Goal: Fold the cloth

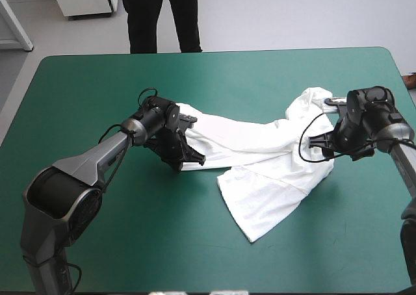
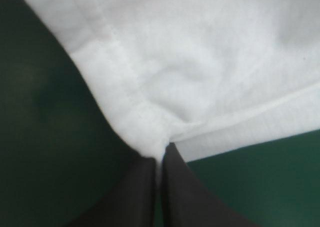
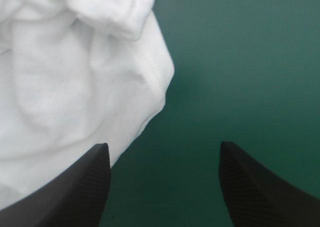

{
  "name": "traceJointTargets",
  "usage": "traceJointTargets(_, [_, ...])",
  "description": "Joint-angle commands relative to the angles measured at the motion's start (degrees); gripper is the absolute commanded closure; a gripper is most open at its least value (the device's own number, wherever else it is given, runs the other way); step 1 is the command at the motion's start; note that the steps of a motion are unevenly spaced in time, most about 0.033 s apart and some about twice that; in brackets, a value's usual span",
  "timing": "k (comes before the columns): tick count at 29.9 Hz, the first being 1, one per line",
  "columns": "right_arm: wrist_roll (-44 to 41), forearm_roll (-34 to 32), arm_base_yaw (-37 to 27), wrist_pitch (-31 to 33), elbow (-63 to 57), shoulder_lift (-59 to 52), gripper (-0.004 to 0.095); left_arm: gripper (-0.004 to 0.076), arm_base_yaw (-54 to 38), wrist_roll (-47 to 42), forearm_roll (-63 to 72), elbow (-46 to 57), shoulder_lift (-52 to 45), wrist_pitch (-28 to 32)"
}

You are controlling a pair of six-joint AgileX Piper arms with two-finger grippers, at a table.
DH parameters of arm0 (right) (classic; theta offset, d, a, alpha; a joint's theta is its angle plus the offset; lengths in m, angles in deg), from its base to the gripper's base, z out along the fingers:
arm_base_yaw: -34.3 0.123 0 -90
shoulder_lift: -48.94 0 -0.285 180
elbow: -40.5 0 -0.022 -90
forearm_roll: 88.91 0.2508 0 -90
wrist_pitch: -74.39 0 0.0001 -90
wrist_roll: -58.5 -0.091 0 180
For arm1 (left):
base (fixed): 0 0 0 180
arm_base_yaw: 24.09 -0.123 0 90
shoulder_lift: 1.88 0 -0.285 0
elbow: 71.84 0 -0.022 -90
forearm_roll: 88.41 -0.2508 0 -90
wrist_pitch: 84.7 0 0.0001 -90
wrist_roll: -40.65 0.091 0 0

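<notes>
T-shirt (image 1: 266,155): white, rumpled, lying centre-right of frame on teal-green bench (image 1: 97,80) | left fingers (image 2: 172,182): all but closed, pinching a hemmed corner at its left end | right fingers (image 3: 92,187): wide apart, gripping nothing, one over the cloth's edge

White T-shirt (image 1: 260,153), seemingly plain; teal-green cover (image 1: 97,80); black fingers (image 3: 75,199)

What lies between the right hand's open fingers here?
The right hand straddles mostly bare teal-green cover, per the right wrist view; the T-shirt edges in beside one finger.
</notes>
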Motion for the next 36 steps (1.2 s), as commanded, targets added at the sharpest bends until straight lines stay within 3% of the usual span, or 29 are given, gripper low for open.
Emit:
traceJointTargets(1, [1.3,2.2,-2.8,-3.4,1.2,0.5,0.0314,0.0734,0.4,0.4,2.0,-0.1,-0.2,3.3])
traceJointTargets(9, [1.3,3.3,-3.1,-6.5,1.1,6.2,0.0324,0.0734,0.4,0.4,2.0,-0.1,-0.2,3.7])
traceJointTargets(18, [1.3,5.4,-3.1,-8.9,-0.8,10.5,0.0412,0.0734,0.4,0.5,2.0,-0.1,-0.2,3.7])
traceJointTargets(20, [1.3,5.6,-3.1,-9.2,-1.1,10.9,0.0466,0.0734,0.4,0.5,2.0,-0.1,-0.2,3.7])
traceJointTargets(22, [1.3,5.6,-3.1,-8.9,-1.1,11.0,0.0580,0.0734,0.4,0.5,2.1,-0.1,-0.2,3.7])
traceJointTargets(24, [1.3,5.6,-3.1,-8.2,-1.1,11.0,0.0764,0.0734,0.4,0.5,1.8,-0.3,-0.3,3.6])
traceJointTargets(25, [1.5,5.3,-3.1,-7.3,-1.1,11.0,0.0904,0.0734,0.4,0.5,1.5,-0.5,-0.6,3.1])
traceJointTargets(30, [2.3,5.3,-3.1,-4.3,-0.9,8.5,0.0925,0.0734,0.3,0.5,-2.1,-4.2,-3.1,0.6])
traceJointTargets(36, [2.9,5.3,-3.1,-3.3,-0.9,-3.4,0.0925,0.0734,0.3,0.5,-7.9,-13.8,-7.5,-5.3])
